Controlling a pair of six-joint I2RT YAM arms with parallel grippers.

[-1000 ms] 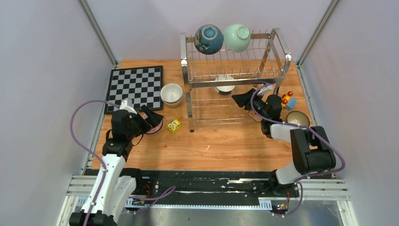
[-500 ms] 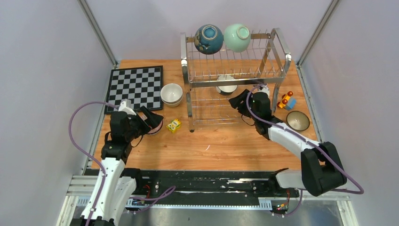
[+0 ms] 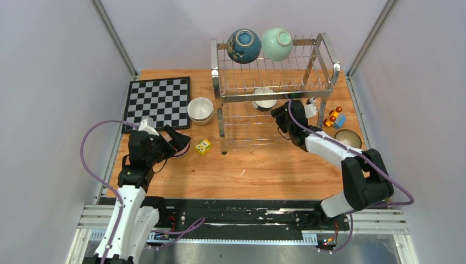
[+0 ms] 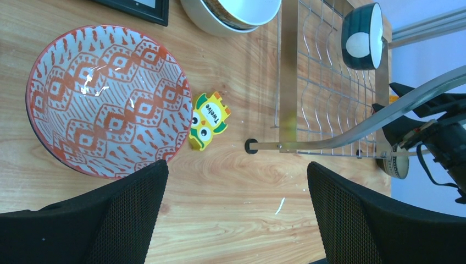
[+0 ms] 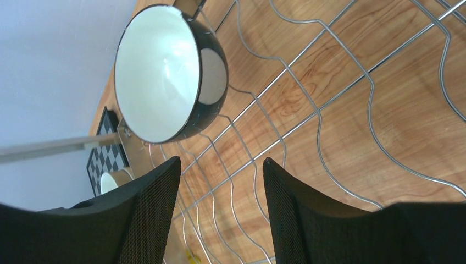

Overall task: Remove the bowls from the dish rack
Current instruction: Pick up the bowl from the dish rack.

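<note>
The silver dish rack [image 3: 275,88] stands at the back of the table. A dark blue bowl [image 3: 244,45] and a mint green bowl [image 3: 276,44] sit on its top tier. A dark-rimmed bowl with a white inside [image 3: 264,100] lies on its side on the lower tier [image 5: 165,71]. My right gripper [image 3: 280,116] is open and empty above the lower tier's wires [image 5: 220,165], a little short of that bowl. My left gripper [image 3: 178,140] is open and empty [image 4: 236,170], just beside the red-patterned bowl [image 4: 107,102] on the table. Stacked cream bowls [image 3: 200,110] stand left of the rack.
A chessboard [image 3: 159,102] lies at the back left. A yellow block [image 3: 203,146] sits between the red-patterned bowl and the rack's front left foot [image 4: 251,146]. A toy car [image 3: 335,116] and a dark-rimmed bowl [image 3: 348,140] stand right of the rack.
My right gripper has turned and come down a little over the lower tier. My left gripper has barely shifted.
</note>
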